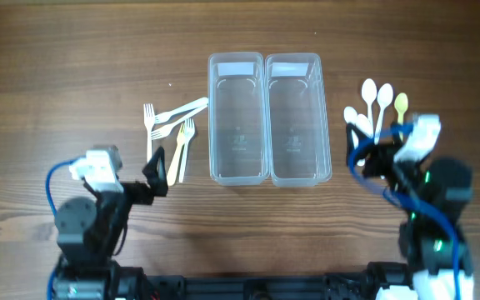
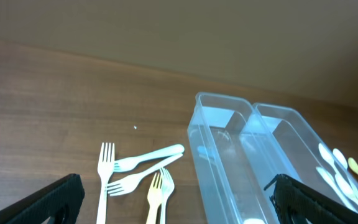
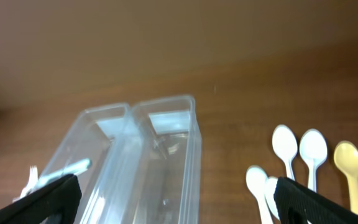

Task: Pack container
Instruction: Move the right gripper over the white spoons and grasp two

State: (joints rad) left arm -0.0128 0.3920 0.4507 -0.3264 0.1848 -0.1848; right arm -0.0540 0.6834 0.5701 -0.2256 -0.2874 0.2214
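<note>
Two clear plastic containers stand side by side mid-table, the left container (image 1: 237,117) and the right container (image 1: 297,117), both empty. Several plastic forks (image 1: 173,125), white and one pale yellow, lie left of them; they also show in the left wrist view (image 2: 138,174). Several plastic spoons (image 1: 377,104), white and one yellow, lie to the right, and show in the right wrist view (image 3: 303,155). My left gripper (image 1: 157,171) is open and empty, just below the forks. My right gripper (image 1: 382,154) is open and empty, near the spoon handles.
The wooden table (image 1: 57,83) carries only these items. Both arm bases sit at the front edge, left (image 1: 86,225) and right (image 1: 436,217), with blue cables looping beside them.
</note>
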